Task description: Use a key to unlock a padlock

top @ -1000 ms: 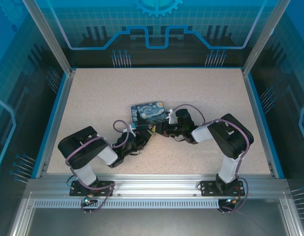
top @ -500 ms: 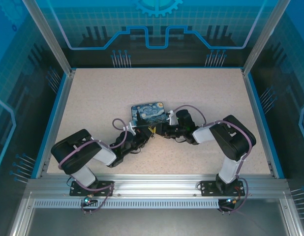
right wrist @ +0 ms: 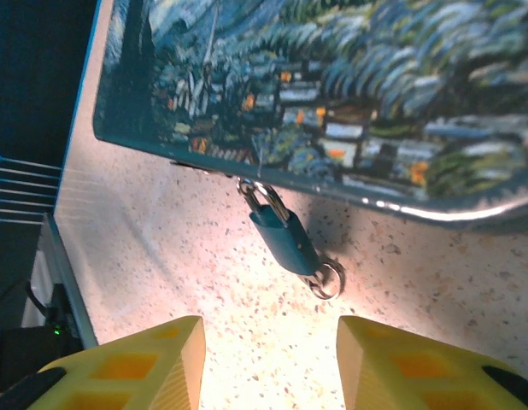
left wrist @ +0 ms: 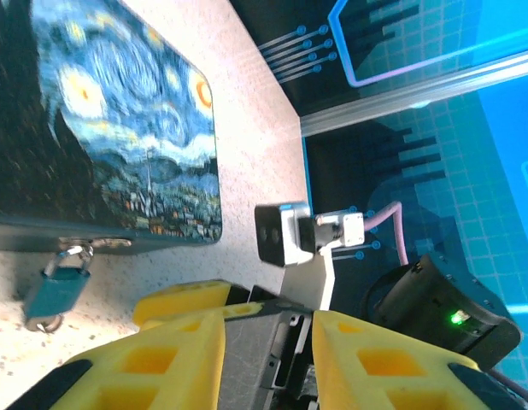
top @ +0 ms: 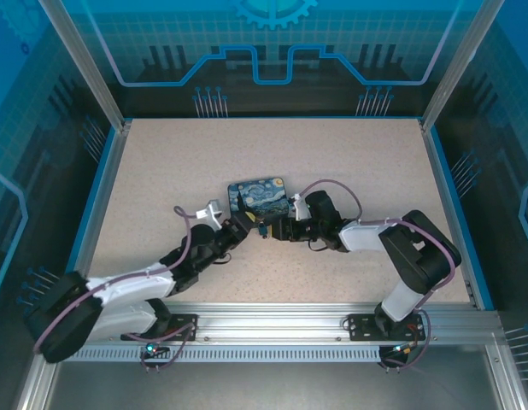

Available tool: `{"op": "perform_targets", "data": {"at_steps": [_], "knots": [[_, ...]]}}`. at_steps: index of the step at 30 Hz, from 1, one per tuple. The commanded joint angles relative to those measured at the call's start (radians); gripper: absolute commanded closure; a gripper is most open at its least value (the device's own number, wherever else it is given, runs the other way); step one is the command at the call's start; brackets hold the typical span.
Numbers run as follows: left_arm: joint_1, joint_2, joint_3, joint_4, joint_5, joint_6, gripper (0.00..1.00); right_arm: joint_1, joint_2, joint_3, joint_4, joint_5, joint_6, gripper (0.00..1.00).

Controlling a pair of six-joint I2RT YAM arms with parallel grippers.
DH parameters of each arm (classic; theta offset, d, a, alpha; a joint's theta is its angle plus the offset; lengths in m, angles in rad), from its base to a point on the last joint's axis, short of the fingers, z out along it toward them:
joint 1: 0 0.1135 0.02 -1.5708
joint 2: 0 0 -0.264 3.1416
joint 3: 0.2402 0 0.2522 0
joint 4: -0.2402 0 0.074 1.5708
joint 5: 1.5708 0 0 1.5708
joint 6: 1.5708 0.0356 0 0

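Right fingers (right wrist: 161,359) spread and empty. Left fingers (left wrist: 187,333) also parted, holding nothing. Padlock (right wrist: 285,241) lies on the counter (right wrist: 204,290) just ahead of the right gap and off to the right of the left fingers. Its long axis slants from the box (right wrist: 332,94) hasp toward the right fingers. Right arm looks nearer. Small ring (right wrist: 329,278) at its free end; key blade not discernible.

Before you is a speckled beige table (top: 161,171) edged in blue. Near its middle lies a flat dark box (top: 258,195) printed with a starry-night painting. A small teal padlock (right wrist: 285,242) is hooked to the box's front clasp and rests on the tabletop. There is a metal ring (right wrist: 328,278) at its free end.
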Motion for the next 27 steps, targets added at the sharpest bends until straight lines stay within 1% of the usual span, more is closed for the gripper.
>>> {"op": "perform_targets", "data": {"at_steps": [1, 5, 6, 10, 13, 23, 27], "knots": [[0.035, -0.108, 0.023, -0.26, -0.041, 0.095, 0.64, 0.022, 0.017, 0.019, -0.004, 0.019, -0.077, 0.54], [0.062, -0.198, 0.017, -0.356, -0.03, 0.113, 0.6, 0.037, 0.044, 0.025, 0.046, 0.031, -0.089, 0.52], [0.066, -0.215, 0.018, -0.375, -0.028, 0.12, 0.58, 0.041, 0.053, 0.031, 0.051, 0.039, -0.095, 0.52], [0.084, -0.245, 0.011, -0.416, 0.006, 0.13, 0.49, 0.046, 0.087, 0.041, 0.087, 0.04, -0.094, 0.52], [0.095, -0.248, 0.004, -0.418, 0.037, 0.133, 0.45, 0.049, 0.112, 0.041, 0.129, 0.037, -0.085, 0.52], [0.103, -0.245, -0.001, -0.42, 0.063, 0.149, 0.42, 0.053, 0.185, 0.071, 0.194, 0.04, -0.065, 0.53], [0.108, -0.237, -0.004, -0.42, 0.074, 0.148, 0.41, 0.054, 0.203, 0.076, 0.216, 0.023, -0.052, 0.6]]}}
